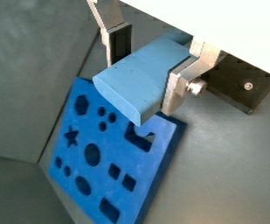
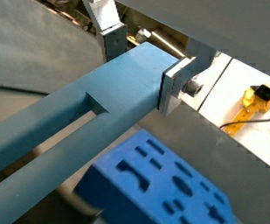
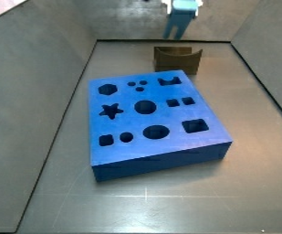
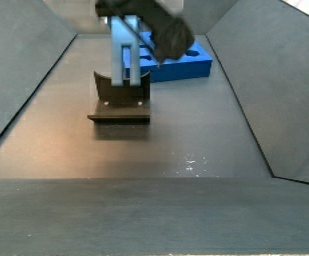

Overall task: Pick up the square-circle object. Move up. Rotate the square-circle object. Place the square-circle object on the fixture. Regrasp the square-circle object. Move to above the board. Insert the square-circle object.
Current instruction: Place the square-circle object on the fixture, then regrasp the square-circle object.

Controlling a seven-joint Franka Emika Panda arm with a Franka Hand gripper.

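In both wrist views the end effector is pinching the square-circle object between its silver fingers, with the board below and, in the first one only, the fixture at the right edge. In a side view the end effector hangs at the top centre of the frame, directly above the fixture, with the board mid-frame. In a side view the peg reaches down toward the fixture; judged step: placing on the fixture, so lower vertically, keep the peg aligned with the notch, and release only once seated.
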